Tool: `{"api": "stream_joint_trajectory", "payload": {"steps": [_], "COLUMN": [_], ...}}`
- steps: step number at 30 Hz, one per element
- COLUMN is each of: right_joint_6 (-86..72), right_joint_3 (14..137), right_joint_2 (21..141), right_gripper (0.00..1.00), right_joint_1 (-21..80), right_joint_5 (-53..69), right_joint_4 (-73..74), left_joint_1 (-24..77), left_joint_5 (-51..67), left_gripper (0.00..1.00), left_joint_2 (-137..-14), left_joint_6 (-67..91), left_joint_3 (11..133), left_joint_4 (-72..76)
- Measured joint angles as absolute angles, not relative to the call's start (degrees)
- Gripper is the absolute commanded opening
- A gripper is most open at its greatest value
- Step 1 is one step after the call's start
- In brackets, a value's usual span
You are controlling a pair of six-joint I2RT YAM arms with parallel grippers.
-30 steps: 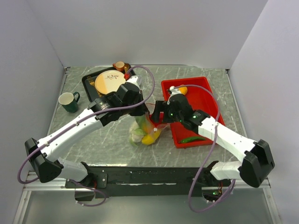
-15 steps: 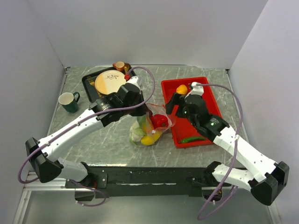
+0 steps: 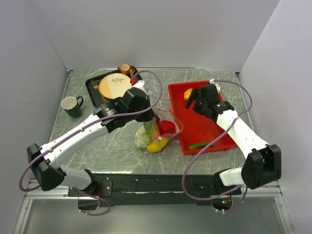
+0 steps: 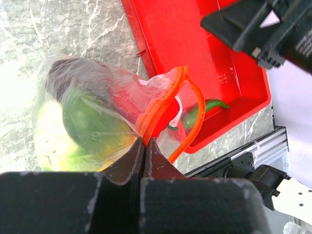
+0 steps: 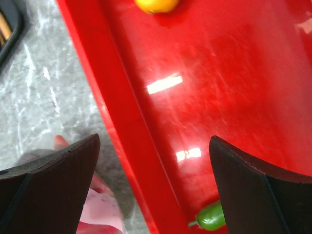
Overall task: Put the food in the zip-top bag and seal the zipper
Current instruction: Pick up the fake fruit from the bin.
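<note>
Currently logged, one moment of a bagging job on a grey marble table (image 3: 97,146).

Item 1: zip-top bag (image 3: 156,131), clear and crinkled, lay on the table just beside the left wall of the red tray (image 3: 207,129). Its mouth faced the tray and gaped open. The zipper (image 4: 161,100) showed in the left wrist view as an orange-red loop.

Item 2: left gripper (image 4: 144,146), its jaws pressed together, pinched the zipper strip at one end of the mouth.

Item 3: food inside the bag.
- Red pepper (image 3: 166,126), nearest the mouth.
- Red-green mango (image 4: 92,124).
- Dark purple fruit (image 4: 73,78).
- Yellow mango (image 3: 156,145), at the closed end.
- Cauliflower (image 3: 143,141), pale, beside the yellow mango.

Item 4: food outside the bag, both pieces in the red tray and well apart.
- Orange (image 3: 188,93), at the far left corner.
- Green chili (image 3: 199,145), against the near wall.

Item 5: right gripper (image 5: 153,141) hung over the tray near the orange, fingers spread wide and holding nothing.

Item 6: other things.
- Round beige plate (image 3: 115,85) on a black tray (image 3: 92,87), far left.
- Dark green mug (image 3: 73,106), left of that tray.
- Small brown cup (image 3: 125,68), at the far edge.
</note>
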State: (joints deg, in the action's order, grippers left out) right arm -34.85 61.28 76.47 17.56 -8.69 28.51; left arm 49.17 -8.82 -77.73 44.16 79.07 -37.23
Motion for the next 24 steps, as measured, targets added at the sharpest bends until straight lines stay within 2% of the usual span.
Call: {"api": "stream_joint_trajectory", "payload": {"steps": [6,11,24], "right_joint_6": [-33.3,-33.19,-33.65], "right_joint_3": [65.8,72.95,77.45], "right_joint_2": [82.43,92.07,102.76], "right_gripper": [1.0,1.0,1.0], "right_joint_1": [16.91,13.08,5.8], "right_joint_5": [-7.51,-4.82,3.55], "right_joint_4": [28.75,29.32,21.5], "left_joint_1": [49.15,49.17,49.15], "left_joint_5": [-8.84,-8.95,-10.11], "left_gripper": [0.01,0.01,0.01], "left_joint_2": [-77.73,-77.71,-77.71], "left_joint_6": [43.99,43.94,42.57], "left_joint_3": [79.07,79.07,79.07], "left_joint_4": [-37.21,-37.32,-37.52]}}
